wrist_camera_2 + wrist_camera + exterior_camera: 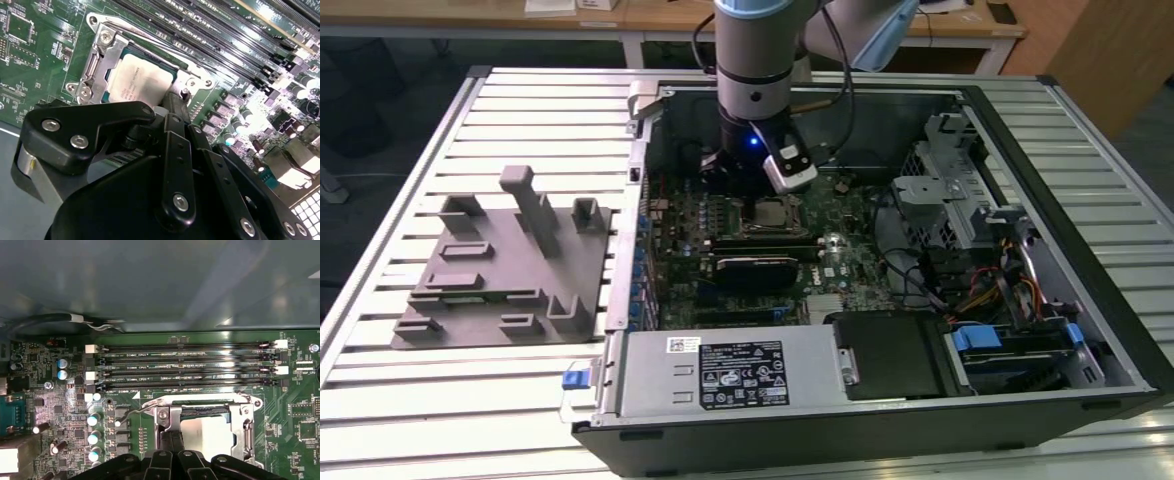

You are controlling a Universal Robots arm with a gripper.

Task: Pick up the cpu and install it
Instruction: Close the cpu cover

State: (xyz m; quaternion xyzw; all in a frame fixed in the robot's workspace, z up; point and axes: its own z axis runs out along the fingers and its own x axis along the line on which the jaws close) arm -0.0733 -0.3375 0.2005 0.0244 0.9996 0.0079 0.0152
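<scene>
Silver cpu (136,80) lies in the motherboard socket (99,56) just beside the tool (174,102), which is closed up, holding nothing.

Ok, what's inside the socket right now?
The cpu lies inside the socket, silver top up. The gripper covers one edge of it, and whatever is beneath the cpu is hidden.

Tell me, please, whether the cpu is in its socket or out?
In: both wrist views show the cpu lying flat inside the socket's metal frame on the motherboard.
</scene>
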